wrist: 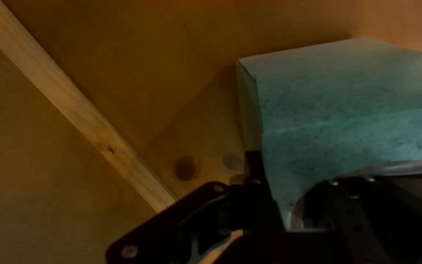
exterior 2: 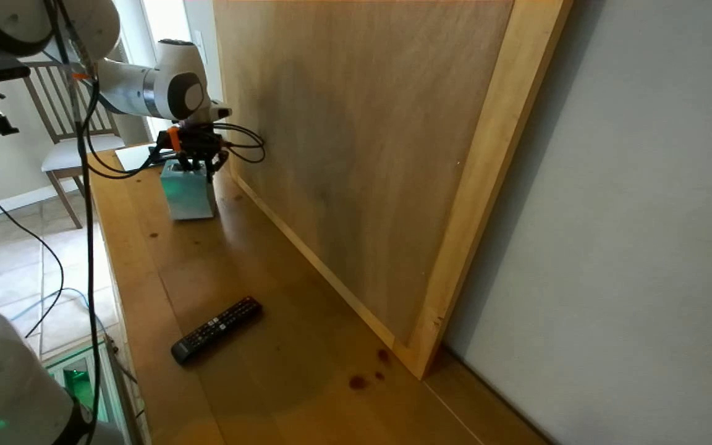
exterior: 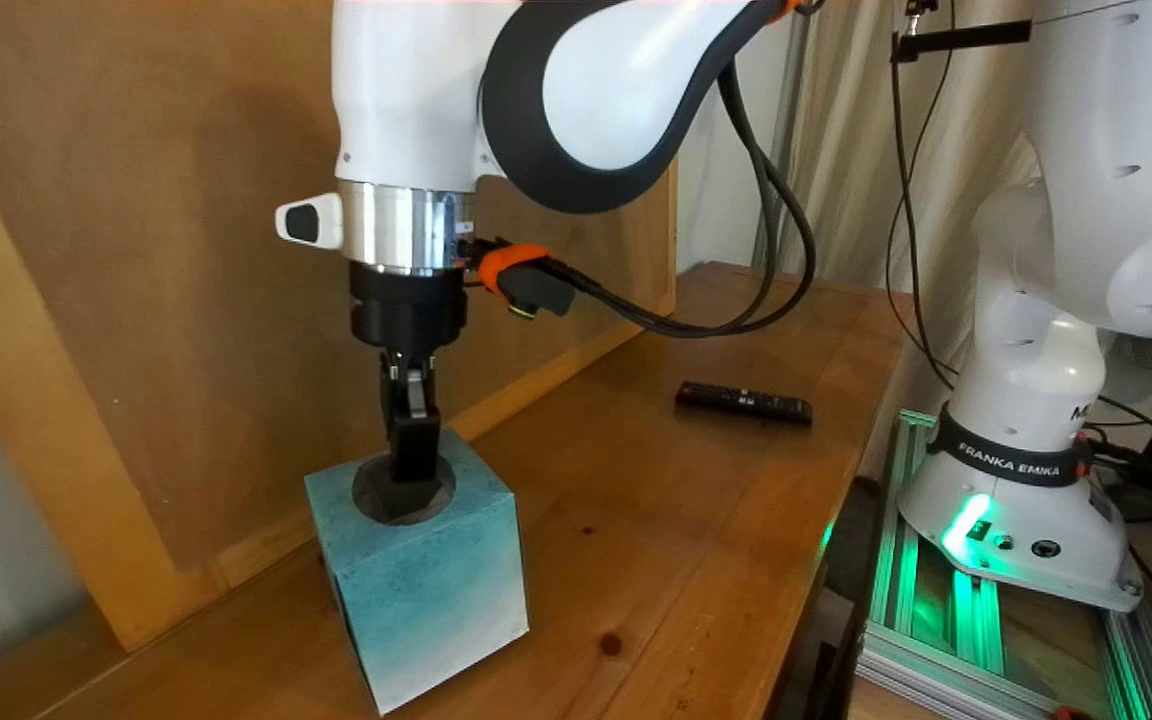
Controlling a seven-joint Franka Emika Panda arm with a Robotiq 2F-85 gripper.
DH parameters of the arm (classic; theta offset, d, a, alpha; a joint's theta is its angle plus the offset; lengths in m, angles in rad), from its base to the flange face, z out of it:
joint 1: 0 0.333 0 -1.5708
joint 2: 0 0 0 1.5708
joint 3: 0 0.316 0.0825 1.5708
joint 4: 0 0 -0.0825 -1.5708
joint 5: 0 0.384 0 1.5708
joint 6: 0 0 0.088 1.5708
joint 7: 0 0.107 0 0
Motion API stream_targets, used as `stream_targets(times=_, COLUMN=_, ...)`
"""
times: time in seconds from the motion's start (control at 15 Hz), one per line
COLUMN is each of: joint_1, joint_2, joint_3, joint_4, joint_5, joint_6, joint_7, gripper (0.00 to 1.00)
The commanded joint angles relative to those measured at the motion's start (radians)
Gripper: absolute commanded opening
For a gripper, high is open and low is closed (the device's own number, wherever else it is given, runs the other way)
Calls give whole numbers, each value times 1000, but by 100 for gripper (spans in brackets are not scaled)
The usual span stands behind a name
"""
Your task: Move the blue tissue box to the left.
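Box (exterior: 436,610): upright, near the board (exterior: 176,250); you can't tell whether its base touches the surface (exterior: 676,500).
Cardboard: probably light and thin-walled; expect it to dent sooner than it slips, though the print may be slick.
Hole (exterior: 368,492): its edge likely bends or tears first.
Hand (wrist: 286,187): partly closed, one finger (exterior: 415,450) in the hole, one outside against the side wall, apparently pinching the strip between; you can't read the force.
Strip: workable hold, but off-centre; the box may tip if you lift it, so squeeze gently and carry low.
Remote (exterior: 744,402): on the surface, well apart from the box.
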Motion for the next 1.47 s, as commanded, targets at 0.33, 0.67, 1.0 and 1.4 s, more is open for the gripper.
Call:
stream_targets(times=0.33, joint_1=27, joint_2=24, joint_3=-7, joint_4=68, joint_5=-33, joint_6=-25, joint_7=29, gripper=38)
stream_targets(times=0.67, joint_1=51, joint_2=-11, joint_3=-4, joint_4=101, joint_5=-67, joint_6=-69, joint_7=50, gripper=73)
stream_targets(times=1.0, joint_1=68, joint_2=-78, joint_3=-8, joint_4=114, joint_5=-56, joint_6=-200, joint_7=173, gripper=100)
stream_targets(times=1.4, joint_1=80, joint_2=-299, joint_3=24, joint_4=34, joint_5=-5, joint_6=-358, joint_7=477, gripper=100)
